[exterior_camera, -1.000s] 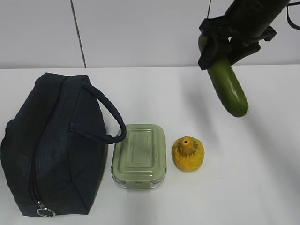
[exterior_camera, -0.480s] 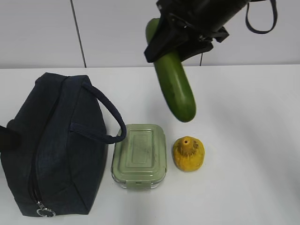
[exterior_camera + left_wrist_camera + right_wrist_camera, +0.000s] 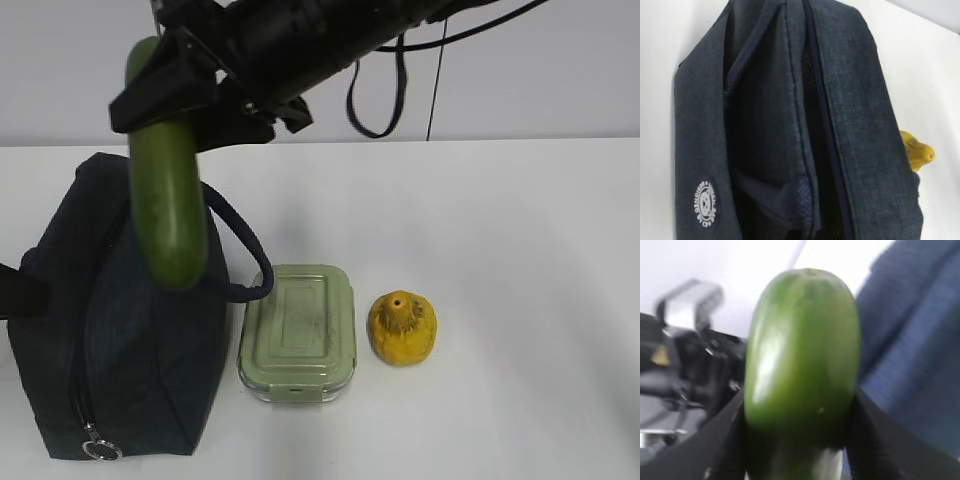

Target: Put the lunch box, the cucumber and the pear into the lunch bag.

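Observation:
The dark green cucumber hangs upright over the navy lunch bag, its lower end in front of the bag's top. My right gripper reaches across from the right and is shut on the cucumber's upper part; the right wrist view shows the cucumber clamped between both black fingers. My left gripper is at the bag's left side, shut on its fabric. In the left wrist view the lunch bag gapes open along its zipper. The sage-lidded lunch box and the yellow pear rest on the table right of the bag.
A loop handle of the bag arches toward the lunch box. The silver ring pull hangs at the bag's near end. The white table stretches right of the pear, and a wall stands behind it.
My right arm has swung the cucumber from the far right across the table to above the bag. The left gripper has come in at the bag's left side and shut; that edge is nudged slightly inward.

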You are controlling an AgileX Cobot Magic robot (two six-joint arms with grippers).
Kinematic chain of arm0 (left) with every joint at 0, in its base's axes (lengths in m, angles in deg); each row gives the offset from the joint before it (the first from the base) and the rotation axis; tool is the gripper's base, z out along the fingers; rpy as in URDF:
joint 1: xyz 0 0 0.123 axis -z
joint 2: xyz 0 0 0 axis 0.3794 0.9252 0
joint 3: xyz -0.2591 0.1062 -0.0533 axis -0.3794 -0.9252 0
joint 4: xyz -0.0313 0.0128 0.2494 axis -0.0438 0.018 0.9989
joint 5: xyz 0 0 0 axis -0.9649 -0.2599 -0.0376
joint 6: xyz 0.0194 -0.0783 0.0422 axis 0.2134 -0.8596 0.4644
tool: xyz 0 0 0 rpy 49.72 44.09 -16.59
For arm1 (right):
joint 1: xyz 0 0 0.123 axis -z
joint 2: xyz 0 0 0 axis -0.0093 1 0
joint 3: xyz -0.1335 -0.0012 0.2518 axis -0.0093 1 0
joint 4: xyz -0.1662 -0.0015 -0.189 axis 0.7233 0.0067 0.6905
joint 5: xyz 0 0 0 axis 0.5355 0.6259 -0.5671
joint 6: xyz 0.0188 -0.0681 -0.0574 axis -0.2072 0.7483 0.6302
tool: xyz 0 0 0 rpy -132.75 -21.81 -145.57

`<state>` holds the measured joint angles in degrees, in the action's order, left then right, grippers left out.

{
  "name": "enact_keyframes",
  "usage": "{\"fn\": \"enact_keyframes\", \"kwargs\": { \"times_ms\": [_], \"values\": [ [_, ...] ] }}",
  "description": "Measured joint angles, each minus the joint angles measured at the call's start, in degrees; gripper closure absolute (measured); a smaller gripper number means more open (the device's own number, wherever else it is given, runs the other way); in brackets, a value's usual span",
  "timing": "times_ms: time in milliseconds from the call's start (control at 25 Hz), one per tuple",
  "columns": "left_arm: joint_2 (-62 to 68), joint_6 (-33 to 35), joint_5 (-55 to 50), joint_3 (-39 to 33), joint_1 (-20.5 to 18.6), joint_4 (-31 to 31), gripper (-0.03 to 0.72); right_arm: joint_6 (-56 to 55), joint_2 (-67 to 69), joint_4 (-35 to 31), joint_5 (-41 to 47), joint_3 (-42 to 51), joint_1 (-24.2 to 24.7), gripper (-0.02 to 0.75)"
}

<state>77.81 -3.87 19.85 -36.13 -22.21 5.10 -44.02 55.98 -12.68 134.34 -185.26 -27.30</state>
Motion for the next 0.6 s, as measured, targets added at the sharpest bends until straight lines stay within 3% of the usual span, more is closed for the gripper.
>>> {"fn": "enact_keyframes", "kwargs": {
  "times_ms": [200, 320, 440, 600],
  "values": [
    [0.00, 0.93, 0.00, 0.00, 0.00, -1.73, 0.698, 7.57, 6.48, -19.51, -3.70, 0.00, -0.27, 0.349],
    [0.00, 3.18, -0.05, 0.00, 0.00, -4.01, 0.698, 12.26, 10.10, -27.37, -5.21, 0.00, -0.80, 0.349],
    [0.02, 6.77, -0.05, 0.00, 0.00, -8.36, 0.699, 14.52, 12.74, -29.67, -6.16, 0.00, -1.48, 0.349],
    [0.07, 8.21, 1.28, 0.00, -0.20, -8.88, 0.700, 14.89, 14.36, -28.50, -6.49, -0.04, -1.58, 0.349]
  ]
}}
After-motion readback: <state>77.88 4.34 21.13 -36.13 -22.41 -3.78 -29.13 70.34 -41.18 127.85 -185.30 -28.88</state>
